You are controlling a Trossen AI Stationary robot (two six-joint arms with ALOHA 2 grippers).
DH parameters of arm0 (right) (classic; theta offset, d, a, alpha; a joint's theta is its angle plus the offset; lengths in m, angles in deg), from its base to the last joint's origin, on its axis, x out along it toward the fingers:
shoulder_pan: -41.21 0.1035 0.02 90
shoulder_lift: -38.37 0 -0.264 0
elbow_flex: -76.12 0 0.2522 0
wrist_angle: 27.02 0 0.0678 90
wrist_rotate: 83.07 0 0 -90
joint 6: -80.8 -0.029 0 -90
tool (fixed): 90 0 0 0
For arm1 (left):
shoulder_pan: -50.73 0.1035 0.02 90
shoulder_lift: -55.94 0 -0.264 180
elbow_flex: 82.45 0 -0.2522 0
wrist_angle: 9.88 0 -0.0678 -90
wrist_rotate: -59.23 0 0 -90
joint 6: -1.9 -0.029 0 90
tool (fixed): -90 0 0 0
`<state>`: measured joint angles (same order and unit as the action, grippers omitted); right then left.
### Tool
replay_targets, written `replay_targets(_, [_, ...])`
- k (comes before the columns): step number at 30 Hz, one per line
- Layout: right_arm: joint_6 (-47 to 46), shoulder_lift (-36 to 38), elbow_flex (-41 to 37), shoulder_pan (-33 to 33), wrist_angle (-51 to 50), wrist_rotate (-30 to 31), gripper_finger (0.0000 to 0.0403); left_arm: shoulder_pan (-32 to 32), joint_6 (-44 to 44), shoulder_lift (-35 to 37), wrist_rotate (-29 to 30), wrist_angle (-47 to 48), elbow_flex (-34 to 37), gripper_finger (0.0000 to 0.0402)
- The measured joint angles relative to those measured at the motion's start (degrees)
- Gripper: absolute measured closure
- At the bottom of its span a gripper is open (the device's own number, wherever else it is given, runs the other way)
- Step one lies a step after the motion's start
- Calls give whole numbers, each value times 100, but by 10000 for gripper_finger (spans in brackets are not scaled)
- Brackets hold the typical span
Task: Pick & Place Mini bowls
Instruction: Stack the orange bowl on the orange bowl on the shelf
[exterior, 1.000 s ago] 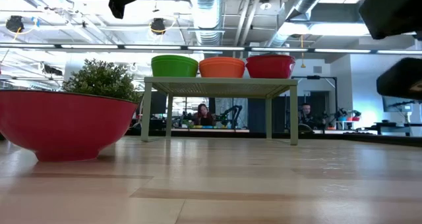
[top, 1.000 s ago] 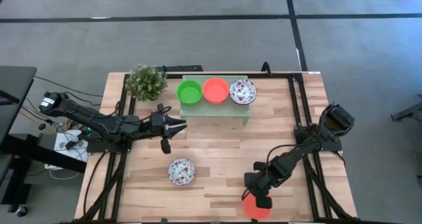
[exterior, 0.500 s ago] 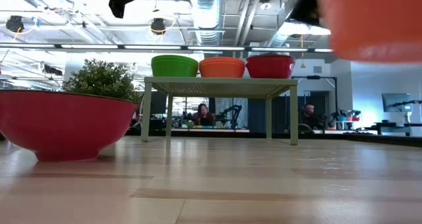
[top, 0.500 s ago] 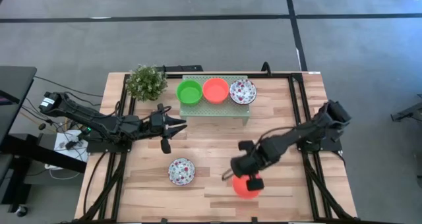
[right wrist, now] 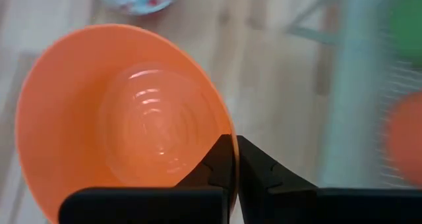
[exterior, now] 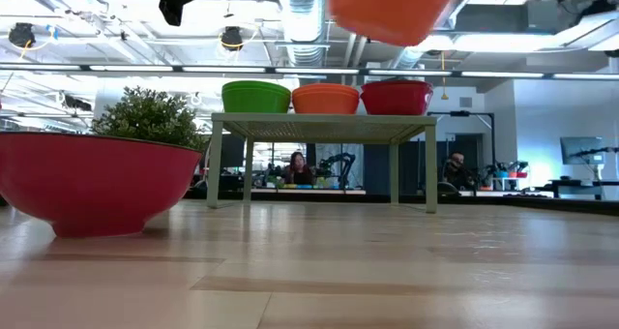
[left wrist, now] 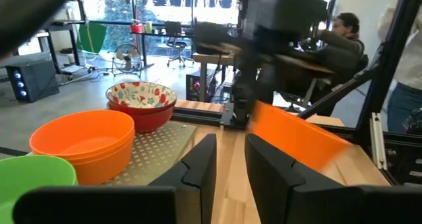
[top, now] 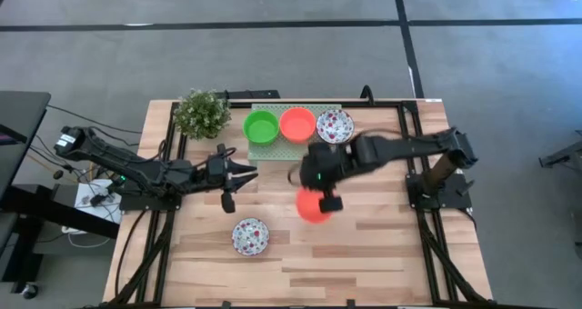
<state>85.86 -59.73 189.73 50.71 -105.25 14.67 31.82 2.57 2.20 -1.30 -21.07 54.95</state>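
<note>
Mini bowls: three stacks on the stand, one bowl on the table, one in the air
On the far stand sit a green stack (top: 261, 127), an orange stack (top: 297, 124) and a floral stack (top: 335, 125), left to right; another floral bowl (top: 250, 236) rests upright near-left; an orange bowl (top: 315, 205) hangs mid-table, its rim pinched by the right gripper (right wrist: 231, 159)

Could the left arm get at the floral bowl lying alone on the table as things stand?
Probably yes. The left gripper hovers open and empty just behind the floral bowl, with bare table around it; the right gripper, shut on the orange bowl, is off to the side.
</note>
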Motion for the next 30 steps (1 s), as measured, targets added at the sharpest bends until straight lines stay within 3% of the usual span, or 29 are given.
replay_targets(9, [131,0,752,-872,-17,34,400,-202,-83,0,-1,2,0,321])
replay_targets(13, [138,0,988,-1121,130,339,401,-246,-83,0,-2,3,0,321])
replay_targets(30, [231,0,1120,-1718,448,422,398,-405,-83,0,0,46,0,321])
